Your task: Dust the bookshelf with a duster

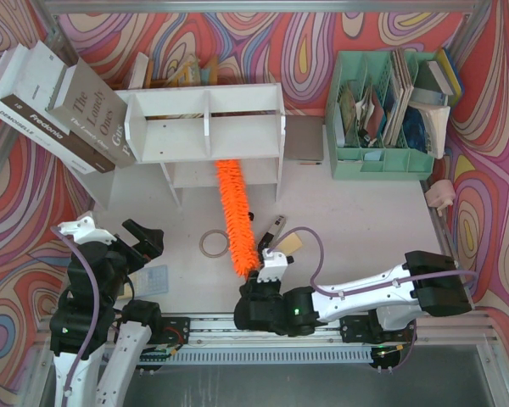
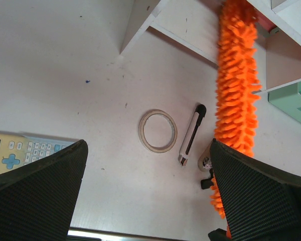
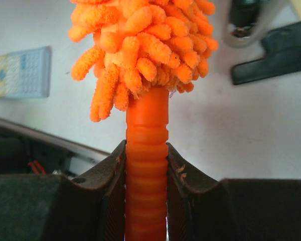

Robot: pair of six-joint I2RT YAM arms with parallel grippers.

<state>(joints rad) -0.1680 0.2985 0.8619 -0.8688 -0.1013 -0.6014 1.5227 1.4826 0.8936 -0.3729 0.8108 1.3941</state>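
Orange shaggy duster (image 1: 236, 216), seemingly plastic handle (image 3: 146, 165)

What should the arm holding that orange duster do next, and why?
Probably sweep the duster sideways along the lower tier of the bookshelf: the right end effector is shut on its handle, and the fluffy tip reaches into that tier near the middle.

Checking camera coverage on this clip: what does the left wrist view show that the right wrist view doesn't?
Only left wrist: the bookshelf's lower boards, a corner of the green organizer, and the open left tool. Only right wrist: the right tool shut on the duster's ribbed handle. Both: the orange duster strands, the calculator and the white table.
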